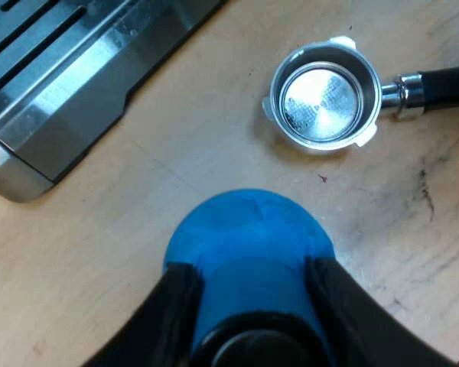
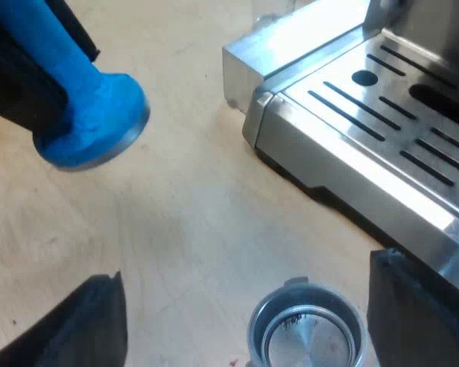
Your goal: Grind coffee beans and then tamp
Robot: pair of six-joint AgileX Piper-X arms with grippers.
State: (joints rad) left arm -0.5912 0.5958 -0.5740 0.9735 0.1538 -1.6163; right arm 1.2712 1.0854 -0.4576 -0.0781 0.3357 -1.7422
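Left pincer (image 1: 252, 279) grips the blue tamper (image 1: 249, 229), held aside. Right pincer (image 2: 249, 306) is spread wide above the empty holder (image 2: 306, 336) on the tabletop (image 2: 176, 229), probably poised to take it for grinding.

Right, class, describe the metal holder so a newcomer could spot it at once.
Start at the espresso machine; on the wooden table beside it lies the metal holder. It is a shiny round cup, empty, with a dark handle, unlike the blue tamper that my left gripper holds.
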